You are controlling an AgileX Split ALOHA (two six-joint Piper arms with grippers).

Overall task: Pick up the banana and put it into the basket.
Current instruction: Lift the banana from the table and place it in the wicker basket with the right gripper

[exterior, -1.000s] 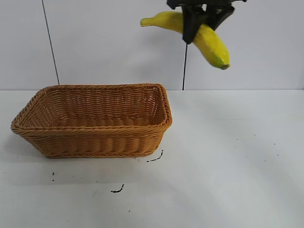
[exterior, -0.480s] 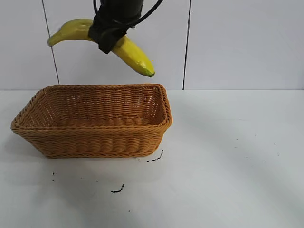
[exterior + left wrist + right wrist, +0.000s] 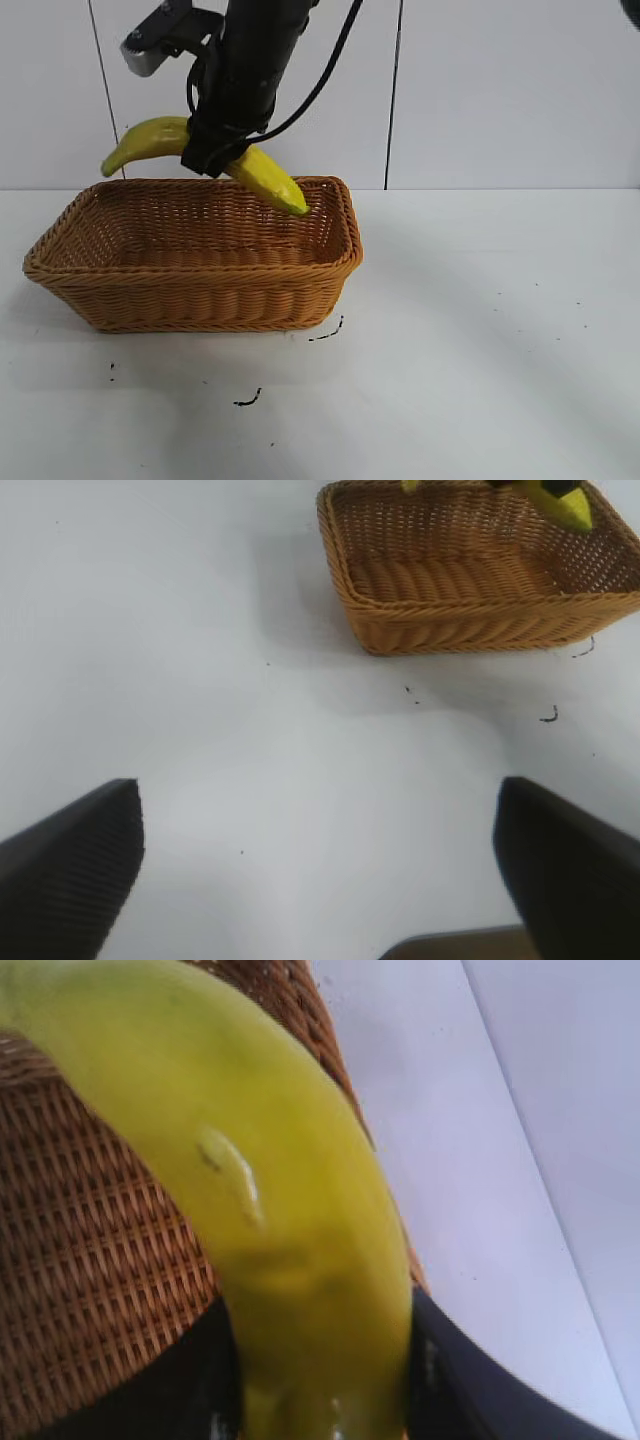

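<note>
The yellow banana (image 3: 265,178) hangs over the back part of the light brown wicker basket (image 3: 200,295), one end dipping just inside the rim. My right gripper (image 3: 212,152) is shut on the banana's middle, reaching down from above. In the right wrist view the banana (image 3: 270,1210) fills the frame between the black fingers (image 3: 440,1370), with the basket's weave (image 3: 90,1260) under it. My left gripper (image 3: 320,870) is open and empty, high over the bare table, away from the basket (image 3: 450,610); the banana's tip (image 3: 560,502) shows at that view's edge.
The white table (image 3: 480,330) carries a few small black marks (image 3: 248,399) in front of the basket. A white wall with dark vertical seams (image 3: 393,90) stands behind.
My right gripper has carried the banana from the upper right, leftward and down, until it hangs low over the basket's back part. The basket has not moved.
</note>
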